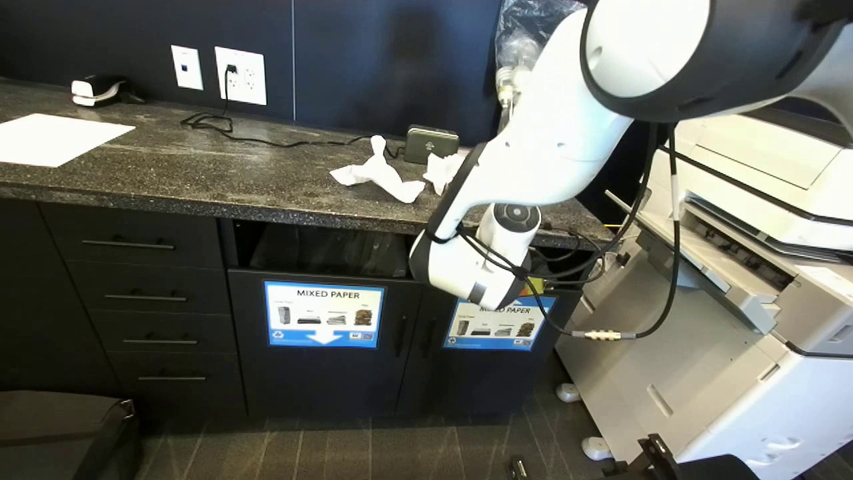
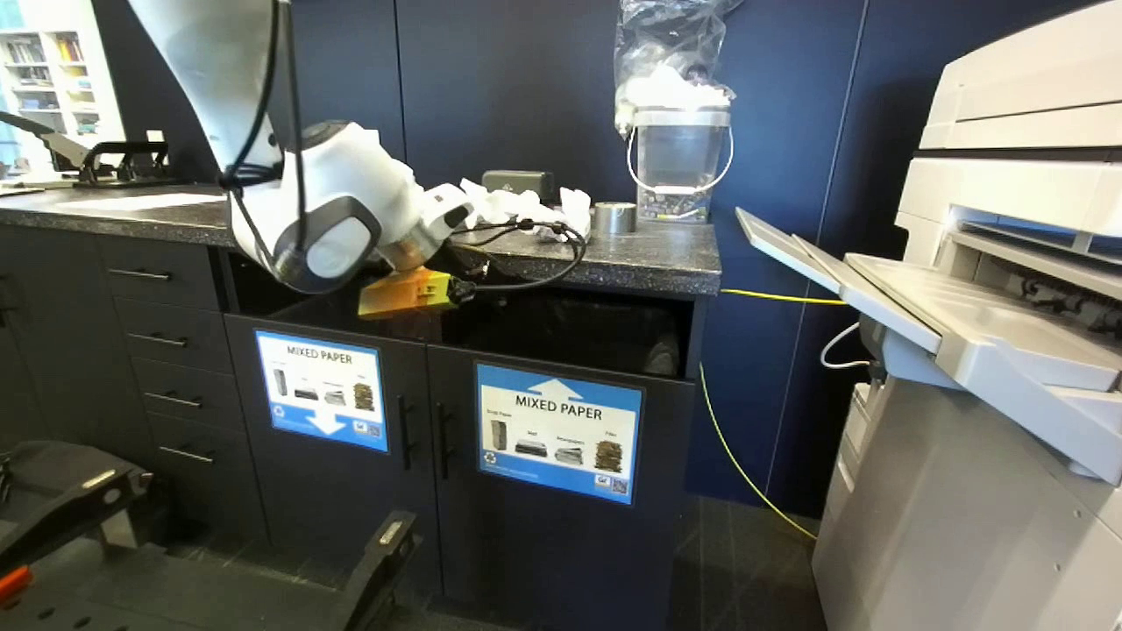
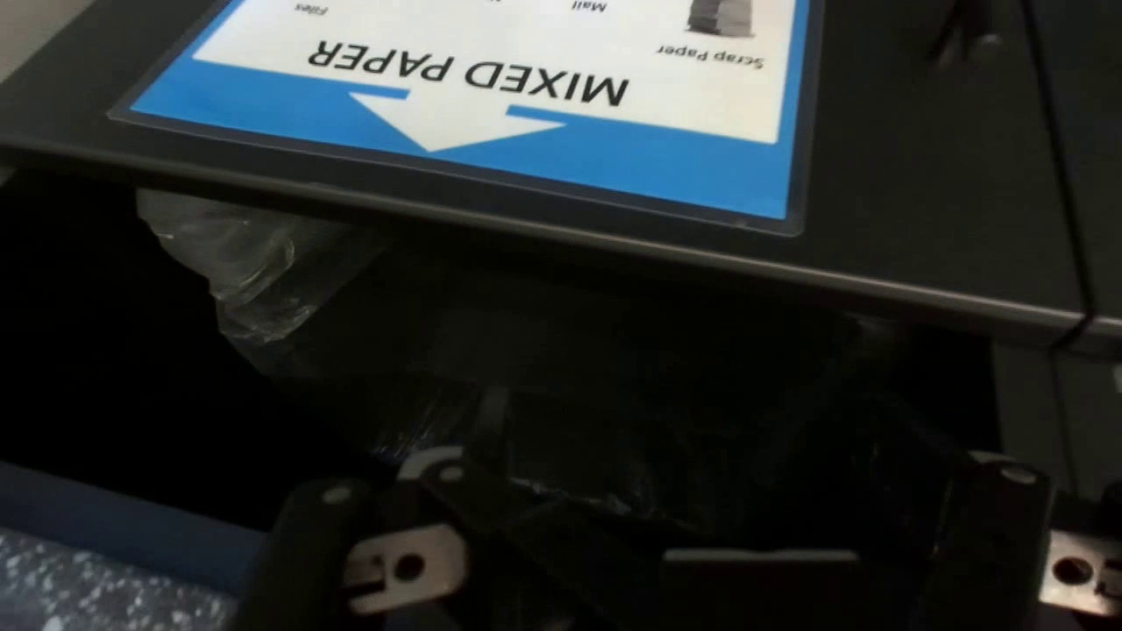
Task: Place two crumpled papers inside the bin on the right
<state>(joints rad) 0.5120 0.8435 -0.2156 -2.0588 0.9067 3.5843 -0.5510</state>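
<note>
"How wide is the tool [image 3: 712, 517] spread?"

"Broadly. In the wrist view one finger [image 3: 329, 526] stands toward the left and its partner close to the right edge, with a good gap between."

"Has it hold of anything?"

"Nothing that I can see, though it is dark there and its ends blur into shadow."

"Is it touching the bin [image 3: 614, 368]?"

"I can't tell. The bin's black inside lies right before the fingers, with clear plastic [image 3: 250, 263] showing at one side and the MIXED PAPER sign [image 3: 491, 105] on the door [image 3: 912, 175] beyond."

"And the crumpled papers [image 1: 378, 175]?"

"Both on the desk [image 1: 266, 173], as both exterior views show. In an exterior view, a twisted one lies to the left, and the second paper [image 1: 440, 171] sits just beside it, partly hidden by the arm [image 1: 560, 133]."

"Do those two touch?"

"I can't make that out either. A small dark box [image 1: 431, 145] stands behind them."
</note>
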